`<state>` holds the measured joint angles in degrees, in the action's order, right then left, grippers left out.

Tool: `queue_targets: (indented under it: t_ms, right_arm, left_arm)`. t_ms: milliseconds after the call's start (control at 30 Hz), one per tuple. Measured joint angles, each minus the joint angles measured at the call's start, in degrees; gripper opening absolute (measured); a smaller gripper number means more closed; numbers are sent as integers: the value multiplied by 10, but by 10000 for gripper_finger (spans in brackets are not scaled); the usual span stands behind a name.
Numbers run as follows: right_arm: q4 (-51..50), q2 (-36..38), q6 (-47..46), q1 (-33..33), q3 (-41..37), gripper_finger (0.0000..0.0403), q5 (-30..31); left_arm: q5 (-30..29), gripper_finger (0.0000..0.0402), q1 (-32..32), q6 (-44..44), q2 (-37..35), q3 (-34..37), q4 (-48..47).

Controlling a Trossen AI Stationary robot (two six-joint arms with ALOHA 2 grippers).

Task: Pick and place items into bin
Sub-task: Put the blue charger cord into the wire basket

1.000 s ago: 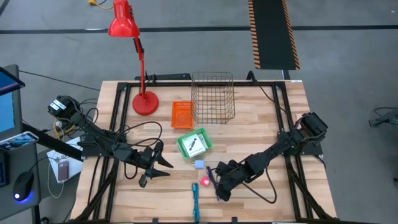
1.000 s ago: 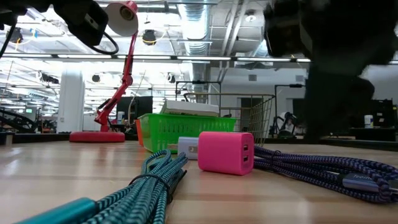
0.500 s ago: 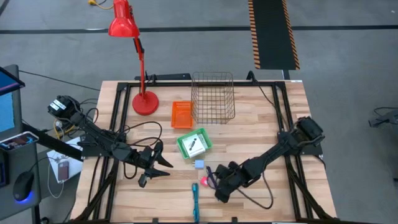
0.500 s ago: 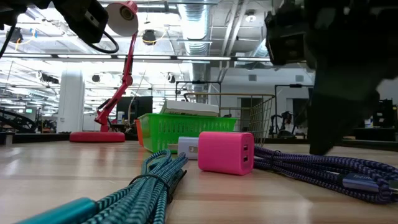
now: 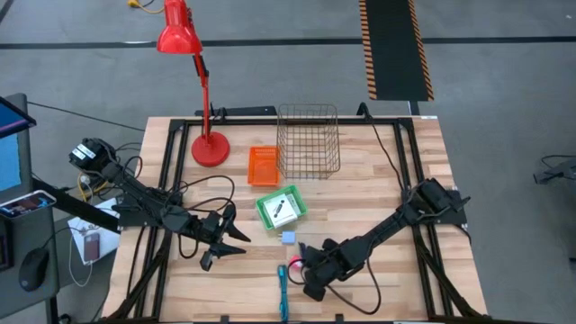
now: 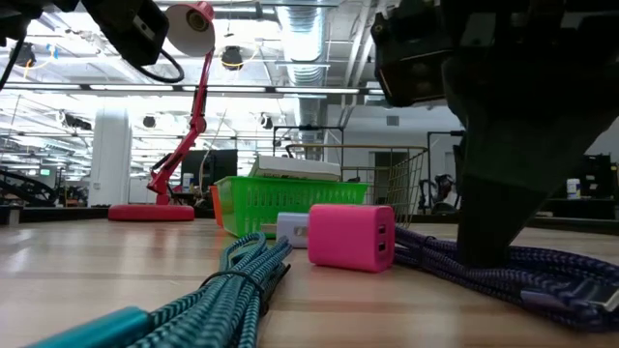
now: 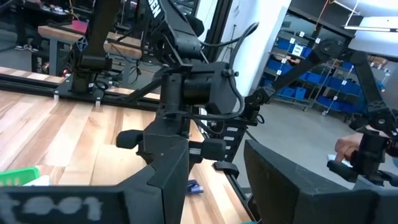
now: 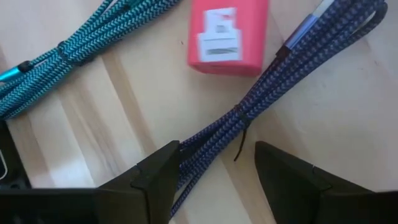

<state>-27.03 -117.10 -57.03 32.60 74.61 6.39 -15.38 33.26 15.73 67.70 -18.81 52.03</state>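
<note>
**A:** Any writing to read on the worktop (image 5: 378,171)?

**B:** Only a white label on the pink charger block (image 8: 227,35), and its print is too small to make out. The card in the green bin (image 5: 266,209) carries dark print, also unreadable.

**A:** Where does the right gripper (image 8: 214,165) stand?

**B:** Low at the front of the worktop, its jaws about half open over the bundled purple braided cable (image 8: 273,81). In the right wrist view the bundle runs up between the two dark fingers (image 8: 158,174), touching neither pad that I can see. The pink block lies just beyond the cable, touching it at one corner. The low view shows the dark gripper (image 6: 493,145) down on the purple cable (image 6: 542,271), right of the pink block (image 6: 350,235).

**A:** And the other pieces?

**B:** A teal braided cable (image 5: 283,290) lies at the front edge, beside the pink block. A pale lavender block (image 5: 288,238) sits between the green bin and the right gripper.

**A:** The containers?

**B:** The green bin holds a white card pack (image 5: 282,210). An orange tray (image 5: 263,166) lies beside a wire basket (image 5: 309,139); I see nothing in either. A red lamp (image 5: 193,81) stands behind.

**A:** The left gripper (image 5: 225,245)?

**B:** Off to the left above the worktop, jaws apart, holding nothing.
</note>
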Motion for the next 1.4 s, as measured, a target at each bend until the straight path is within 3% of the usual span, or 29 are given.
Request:
queue_targets:
  t_ms: [167,467,633,767,1033,1233,1400]
  right_arm:
    - [-16,-1,-15,-4,0,162,0]
    - [-43,-2,-58,-15,-1,15,13]
    - [-74,10,-85,-26,-3,26,34]
    - [-130,31,-109,-28,-7,10,71]
    - [-236,128,-138,-29,-6,7,170]
    - [-261,216,-63,-74,-5,8,261]
    - [-250,275,57,-168,-4,3,290]
  left_arm:
    - [0,144,0,0,0,0,-2]
    - [0,144,0,1,0,0,-3]
    - [0,144,0,1,0,0,-3]
    - [0,144,0,1,0,0,-5]
    - [0,144,0,1,0,0,-34]
    - [0,144,0,31,0,0,-47]
    - [0,144,0,48,0,0,-51]
